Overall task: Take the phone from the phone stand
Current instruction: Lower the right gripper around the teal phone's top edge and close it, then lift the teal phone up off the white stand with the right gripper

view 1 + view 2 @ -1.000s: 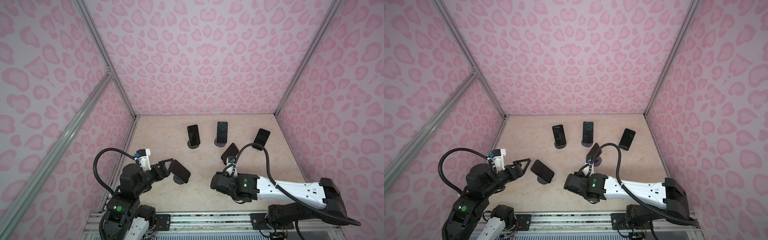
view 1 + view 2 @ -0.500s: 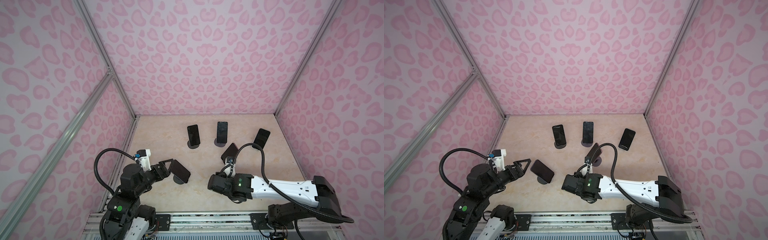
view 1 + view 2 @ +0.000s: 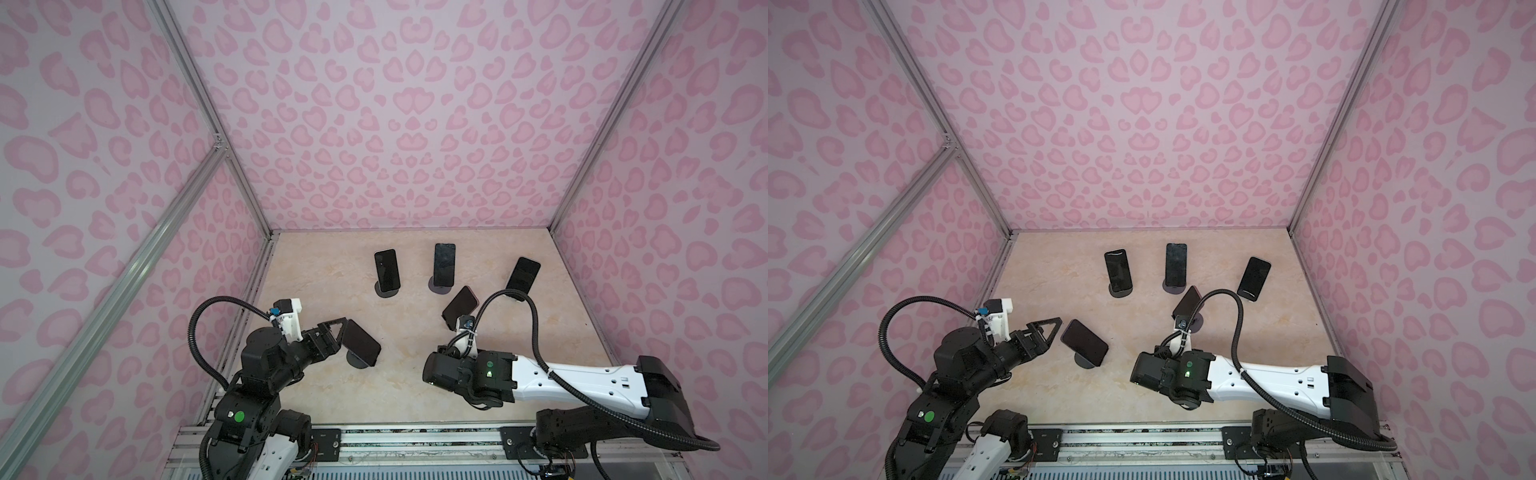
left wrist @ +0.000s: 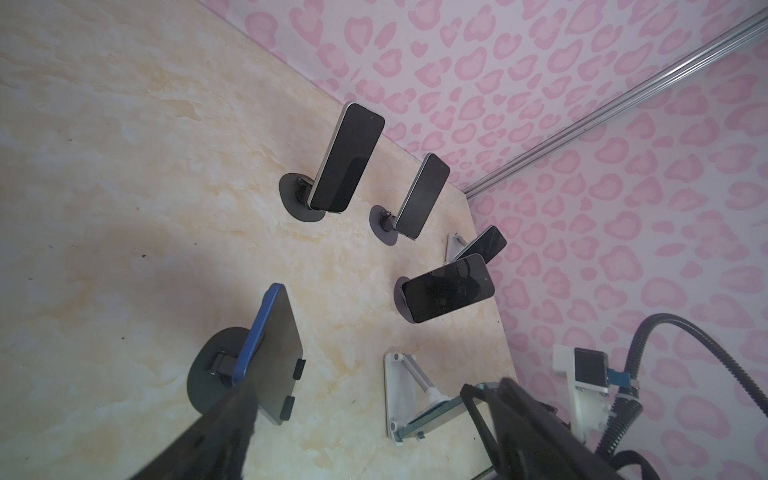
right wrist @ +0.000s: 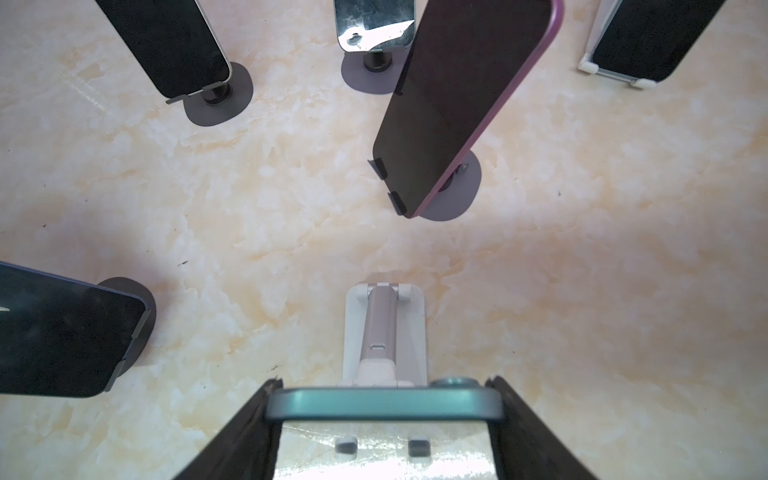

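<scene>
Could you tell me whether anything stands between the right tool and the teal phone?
Nothing visible does: in the right wrist view the teal phone, on its white stand, sits between the fingers of the right tool. Whether they press it, I cannot tell.

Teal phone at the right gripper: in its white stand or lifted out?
In the stand. The right wrist view shows the teal phone resting on the white stand, both hooks lapping its lower edge.

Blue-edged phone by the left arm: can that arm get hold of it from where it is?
Probably yes. The left gripper is open and right beside the blue-edged phone, with nothing between them. The phone leans on its round stand, and no other phone crowds it.
</scene>
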Robot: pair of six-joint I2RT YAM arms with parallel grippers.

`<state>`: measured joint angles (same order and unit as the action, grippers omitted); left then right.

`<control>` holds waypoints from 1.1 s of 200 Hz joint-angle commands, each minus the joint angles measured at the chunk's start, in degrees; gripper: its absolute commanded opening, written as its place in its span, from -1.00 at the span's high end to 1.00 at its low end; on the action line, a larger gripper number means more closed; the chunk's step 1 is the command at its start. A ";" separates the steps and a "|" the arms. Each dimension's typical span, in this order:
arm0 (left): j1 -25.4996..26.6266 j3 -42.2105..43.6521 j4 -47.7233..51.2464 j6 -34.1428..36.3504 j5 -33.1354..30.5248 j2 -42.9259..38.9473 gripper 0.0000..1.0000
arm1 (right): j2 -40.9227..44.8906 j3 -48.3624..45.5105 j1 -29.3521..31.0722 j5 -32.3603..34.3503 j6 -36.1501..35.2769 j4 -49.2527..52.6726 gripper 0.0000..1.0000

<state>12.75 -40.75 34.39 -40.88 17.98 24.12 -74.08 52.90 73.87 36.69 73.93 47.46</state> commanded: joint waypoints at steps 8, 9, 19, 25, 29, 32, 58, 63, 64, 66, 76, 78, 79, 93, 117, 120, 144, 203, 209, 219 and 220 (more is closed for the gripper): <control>0.00 -0.53 -0.33 0.43 -0.49 0.21 -0.82 | 1.79 -1.07 0.19 1.63 -2.17 -2.24 -0.41; 0.00 -0.59 -0.31 0.40 -0.49 0.22 -0.82 | 1.81 -1.06 0.21 1.63 -2.28 -2.26 -0.41; 0.04 -0.69 -0.31 0.51 -0.57 0.29 -0.82 | 2.25 -1.26 0.29 1.58 -2.83 -2.59 -0.41; 0.00 -0.85 -0.30 0.54 -0.57 0.40 -0.82 | 2.48 -1.36 0.31 1.62 -3.21 -2.77 -0.40; 0.01 -0.96 -0.29 0.54 -0.62 0.39 -0.82 | 2.61 -1.40 0.31 1.56 -3.37 -2.94 -0.40; 0.04 -0.99 -0.29 0.54 -0.66 0.40 -0.82 | 2.67 -1.40 0.29 1.59 -3.45 -2.96 -0.40; 0.04 -1.35 -0.29 0.54 -0.66 0.80 -0.82 | 3.19 -0.91 0.41 1.55 -4.68 -2.55 -0.38; 0.01 -1.42 -0.33 0.54 -0.75 0.84 -0.82 | 3.24 -0.89 0.47 1.58 -4.74 -2.32 -0.38; 0.00 -1.47 -0.35 0.54 -0.75 0.84 -0.82 | 3.24 -0.80 0.48 1.56 -4.79 -2.30 -0.38; -0.01 -1.51 -0.37 0.54 -0.75 0.91 -0.82 | 3.31 -0.77 0.49 1.55 -4.90 -2.18 -0.38; 0.02 -1.68 -0.42 0.63 -0.76 1.01 -0.82 | 3.49 -0.44 0.41 1.52 -5.34 -1.70 -0.38; 0.06 -1.70 -0.39 0.63 -0.78 0.99 -0.82 | 3.52 -0.37 0.47 1.47 -5.41 -1.57 -0.38; 0.03 -1.70 -0.47 0.63 -0.72 1.01 -0.82 | 3.56 -0.36 0.48 1.47 -5.44 -1.53 -0.38; 0.02 -1.86 -0.55 0.54 -0.75 1.19 -0.82 | 4.07 0.12 0.50 1.56 -5.72 -0.19 -0.39; -0.01 -2.35 -0.71 0.48 -0.66 1.53 -0.82 | 5.65 0.46 0.54 1.79 -6.57 1.53 -0.37; 0.05 -2.40 -0.72 0.48 -0.57 1.54 -0.82 | 5.88 0.51 0.57 1.88 -6.75 1.76 -0.37; 0.05 -2.81 -0.92 0.45 -0.49 2.22 -0.82 | 7.77 0.88 0.50 2.18 -8.24 3.44 -0.37; -0.01 -4.11 -2.39 -1.08 1.09 3.61 -0.82 | 10.35 3.14 0.55 2.28 -10.94 6.38 -0.36; 0.03 -4.20 -2.37 -1.14 1.09 3.71 -0.81 | 10.73 3.09 0.53 2.46 -11.30 6.18 -0.36; 0.01 -4.32 -2.48 -1.28 1.22 3.98 -0.81 | 11.40 2.81 0.54 2.73 -11.89 6.13 -0.36; 0.04 -4.33 -2.49 -1.29 1.25 3.95 -0.81 | 11.46 2.81 0.47 2.75 -11.93 6.14 -0.36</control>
<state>12.75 -44.25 34.46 -41.58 18.28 27.70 -63.72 55.70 74.35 36.75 63.64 52.66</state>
